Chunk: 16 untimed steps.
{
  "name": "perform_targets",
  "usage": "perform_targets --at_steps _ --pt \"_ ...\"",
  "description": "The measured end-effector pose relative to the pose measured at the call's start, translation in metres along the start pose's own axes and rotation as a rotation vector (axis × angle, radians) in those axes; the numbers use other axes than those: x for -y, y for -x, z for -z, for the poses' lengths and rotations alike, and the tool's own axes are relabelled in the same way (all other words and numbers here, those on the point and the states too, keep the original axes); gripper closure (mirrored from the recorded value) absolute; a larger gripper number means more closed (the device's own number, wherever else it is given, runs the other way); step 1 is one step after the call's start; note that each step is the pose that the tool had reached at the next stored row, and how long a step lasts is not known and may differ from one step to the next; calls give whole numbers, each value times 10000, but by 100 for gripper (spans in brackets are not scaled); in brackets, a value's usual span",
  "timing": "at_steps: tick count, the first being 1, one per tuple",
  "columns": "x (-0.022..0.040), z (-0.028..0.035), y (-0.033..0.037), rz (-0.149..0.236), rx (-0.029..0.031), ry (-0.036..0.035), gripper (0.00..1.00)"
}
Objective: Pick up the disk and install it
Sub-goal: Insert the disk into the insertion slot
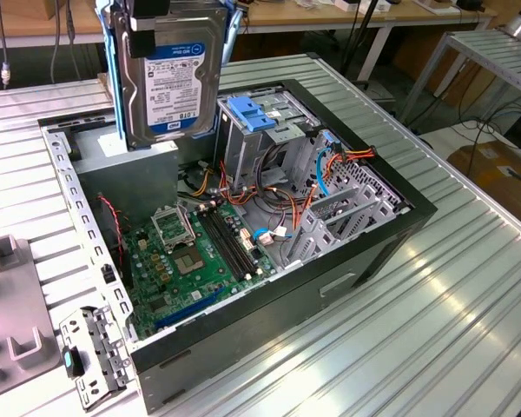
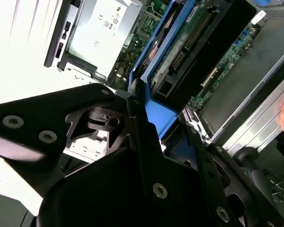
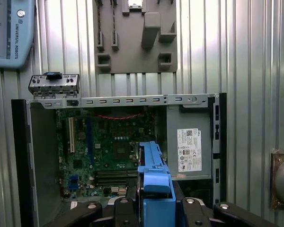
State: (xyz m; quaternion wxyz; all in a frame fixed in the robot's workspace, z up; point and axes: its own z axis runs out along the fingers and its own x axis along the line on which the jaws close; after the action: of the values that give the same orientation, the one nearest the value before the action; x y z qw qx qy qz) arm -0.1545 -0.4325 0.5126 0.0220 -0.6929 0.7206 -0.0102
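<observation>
One disk (image 1: 169,82), a silver rectangular hard drive in a bright blue plastic carrier, hangs upright in the exterior view, long axis vertical. The black gripper (image 1: 169,26) clamps its top above the open black computer case's (image 1: 356,261) far edge. A tall grey metal cage (image 1: 243,148) stands lower, toward the exterior view's right.

In the second wrist view the gripper (image 2: 146,127) pinches the disk (image 2: 180,52) by its carrier's end.

In the first wrist view the disk (image 3: 154,184) shows edge-on, with the green motherboard (image 3: 109,146) beyond.
</observation>
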Motion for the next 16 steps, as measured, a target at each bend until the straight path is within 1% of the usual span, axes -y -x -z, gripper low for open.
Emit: perform_targets --at_steps 7,12,15,16 --pt "1 1 -35 0 -1 0 63" --pt "3 1 -73 0 0 0 63" --pt "33 0 -90 0 0 1 63" --pt "61 -1 -93 -1 0 0 63"
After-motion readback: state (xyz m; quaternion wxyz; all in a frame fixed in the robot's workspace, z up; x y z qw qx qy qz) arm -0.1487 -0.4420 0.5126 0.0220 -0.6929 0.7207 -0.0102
